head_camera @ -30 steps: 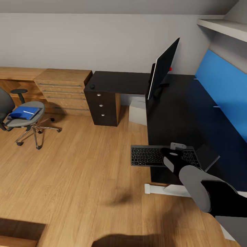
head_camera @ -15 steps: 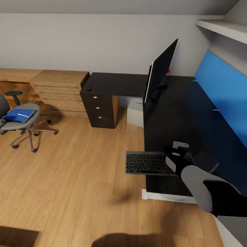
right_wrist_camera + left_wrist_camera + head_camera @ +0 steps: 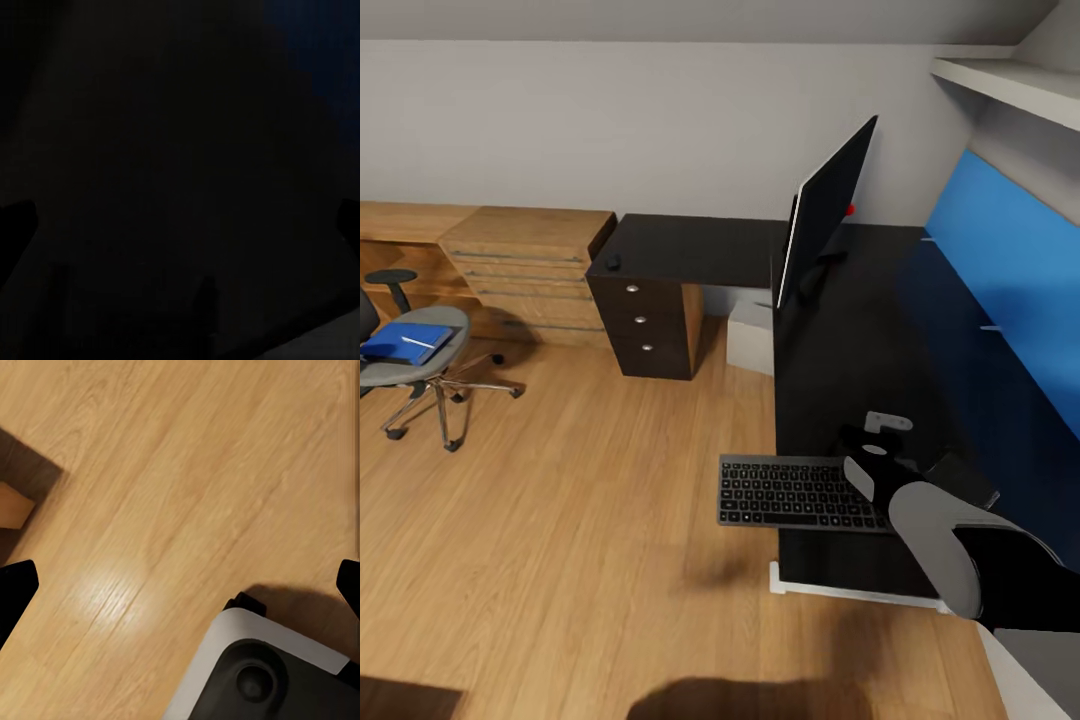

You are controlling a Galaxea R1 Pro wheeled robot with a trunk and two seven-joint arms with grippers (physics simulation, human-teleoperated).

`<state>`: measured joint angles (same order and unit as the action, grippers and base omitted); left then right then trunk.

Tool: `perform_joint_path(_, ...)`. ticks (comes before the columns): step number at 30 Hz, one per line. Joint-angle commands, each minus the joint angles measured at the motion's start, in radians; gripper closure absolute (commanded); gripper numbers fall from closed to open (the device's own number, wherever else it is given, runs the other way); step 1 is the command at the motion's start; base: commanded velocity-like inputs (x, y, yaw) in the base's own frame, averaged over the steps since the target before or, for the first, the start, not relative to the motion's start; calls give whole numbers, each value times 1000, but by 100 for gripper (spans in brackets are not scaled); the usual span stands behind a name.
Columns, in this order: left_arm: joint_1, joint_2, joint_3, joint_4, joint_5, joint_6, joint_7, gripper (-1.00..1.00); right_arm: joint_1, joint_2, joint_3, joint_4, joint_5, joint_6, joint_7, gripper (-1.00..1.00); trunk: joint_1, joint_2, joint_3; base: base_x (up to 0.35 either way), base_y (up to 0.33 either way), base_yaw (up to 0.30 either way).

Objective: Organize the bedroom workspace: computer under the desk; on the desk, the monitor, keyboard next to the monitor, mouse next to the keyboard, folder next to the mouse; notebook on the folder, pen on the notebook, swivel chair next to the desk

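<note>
1 keyboard (image 3: 792, 492) overhangs desk (image 3: 840, 330) edge, lower centre; right gripper (image 3: 872, 448) clamps it. Step: placing keyboard. Next: slide toward monitor (image 3: 825, 205). Left gripper (image 3: 180, 581) spread, empty.

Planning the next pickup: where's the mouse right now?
In the head view the mouse sits on the far wing of the desk, near its left end above the drawer unit, well left of the monitor.
</note>
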<state>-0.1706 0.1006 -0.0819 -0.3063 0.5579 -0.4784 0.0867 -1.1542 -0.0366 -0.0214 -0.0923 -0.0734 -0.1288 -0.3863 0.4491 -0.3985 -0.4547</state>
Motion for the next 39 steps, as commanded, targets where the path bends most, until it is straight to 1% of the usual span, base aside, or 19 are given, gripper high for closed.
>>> perform_joint_path(1, 0, 1, -9, 0, 1, -3, 9, -100, -1, 0, -2, 1, -8, -8, 1, -100, 1, -1, -1, 246, -56, 0)
perform_joint_path(8, 0, 2, -9, 0, 1, -3, 9, -100, 0, 0, -2, 3, -7, -7, 33, -100, 1, -1, -1, 103, -15, 0)
perform_joint_path(10, 0, 2, -8, 0, 1, -4, 9, -100, 1, -2, -2, 4, -7, -4, 59, -100, 1, -1, -1, 26, -4, 0)
perform_joint_path(11, 0, 2, -8, 0, 1, -5, 9, -100, 1, -14, -3, 6, -10, 6, 109, -100, 1, -1, -1, 8, -1, 0)
perform_joint_path(12, 0, 2, -8, 0, 1, -5, 9, -100, 1, -17, -3, 7, -11, 12, 119, -100, 1, -1, -1, 6, -1, 0)
perform_joint_path(13, 0, 2, -7, 0, 1, -5, 9, -100, 1, -21, -4, 7, -13, 31, 140, -100, 1, -1, -1, 4, -1, 0)
perform_joint_path(18, 0, 2, -7, 0, 1, -5, 8, -100, 1, -27, -7, 6, -17, 114, 186, -100, 1, -1, -1, 2, 0, 0)
perform_joint_path(19, 0, 2, -7, 0, 0, -5, 8, -100, 1, -29, -8, 4, -18, 148, 199, -100, 1, -1, -1, 0, 0, 0)
perform_joint_path(21, 0, 2, -7, -1, -1, -6, 9, -100, 1, -34, -9, 3, -20, 187, 215, -100, 1, -1, -1, 0, 0, 0)
perform_joint_path(24, -1, 3, -7, -3, -3, -6, 11, -100, 0, -40, -10, 2, -28, 203, 222, -100, 1, -1, -1, 0, 0, 0)
perform_joint_path(31, 0, 2, -7, -12, -1, -6, 13, -100, 1, -42, -9, 2, -45, 212, 226, -100, 1, -1, -1, 0, 0, 0)
perform_joint_path(36, 0, 2, -6, -17, 3, -6, 16, -100, 1, -43, -9, 2, -49, 214, 227, -100, 20, -36, -17, 0, 0, 0)
perform_joint_path(37, 0, 2, -6, -18, 6, -5, 48, -100, 1, -43, -9, 1, -50, 215, 227, -100, 24, -43, -20, 0, 0, 0)
perform_joint_path(39, 0, 1, -6, -19, 6, -6, 65, -100, 1, -43, -9, 1, -51, 215, 227, -100, 32, -57, -26, 0, 0, 0)
